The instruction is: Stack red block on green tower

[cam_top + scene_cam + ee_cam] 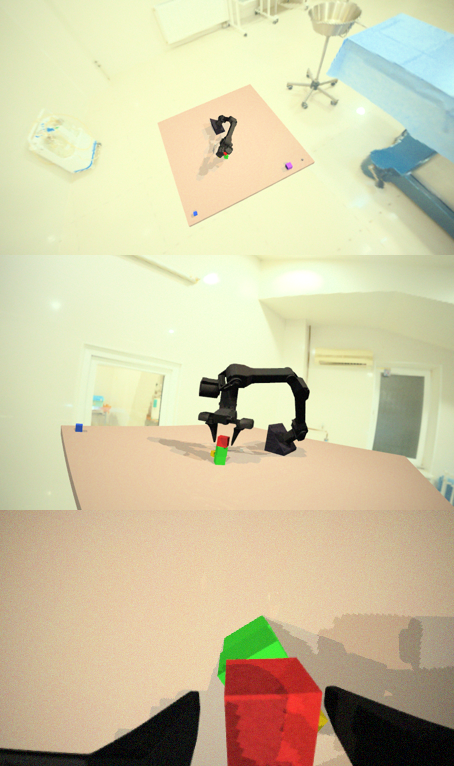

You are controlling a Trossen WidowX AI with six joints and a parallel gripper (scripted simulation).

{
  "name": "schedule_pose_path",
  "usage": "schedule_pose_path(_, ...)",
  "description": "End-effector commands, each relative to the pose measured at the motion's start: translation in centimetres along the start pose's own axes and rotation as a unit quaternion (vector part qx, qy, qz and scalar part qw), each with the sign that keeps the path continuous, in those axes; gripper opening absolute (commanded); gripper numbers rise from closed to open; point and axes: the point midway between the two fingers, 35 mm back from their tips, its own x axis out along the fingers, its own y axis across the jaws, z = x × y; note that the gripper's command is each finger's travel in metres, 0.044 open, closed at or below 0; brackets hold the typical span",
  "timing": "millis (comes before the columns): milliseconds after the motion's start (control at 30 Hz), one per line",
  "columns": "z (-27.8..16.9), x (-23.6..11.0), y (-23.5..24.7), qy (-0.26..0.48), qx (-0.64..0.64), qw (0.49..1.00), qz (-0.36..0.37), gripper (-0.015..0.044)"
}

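On the pink counter (317, 476), the red block (222, 441) is resting atop the green tower (220, 455), while the hand (223, 440) is straddling it, fingers open and apart from its sides.

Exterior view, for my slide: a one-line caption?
Open claw straddles the red block resting atop the green tower.

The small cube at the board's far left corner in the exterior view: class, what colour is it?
Blue; the exterior view shows it best.
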Motion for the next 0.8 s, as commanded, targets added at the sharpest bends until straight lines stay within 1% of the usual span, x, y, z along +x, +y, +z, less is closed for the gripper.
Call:
schedule_pose_path(0, -0.02, 0.03, -0.04, 0.0, 0.0, 1.0, 0.0, 0.0394)
schedule_pose_path(67, -0.02, 0.03, -0.04, 0.0, 0.0, 1.0, 0.0, 0.044)
schedule_pose_path(767, -0.02, 0.03, -0.04, 0.0, 0.0, 1.0, 0.0, 0.044)
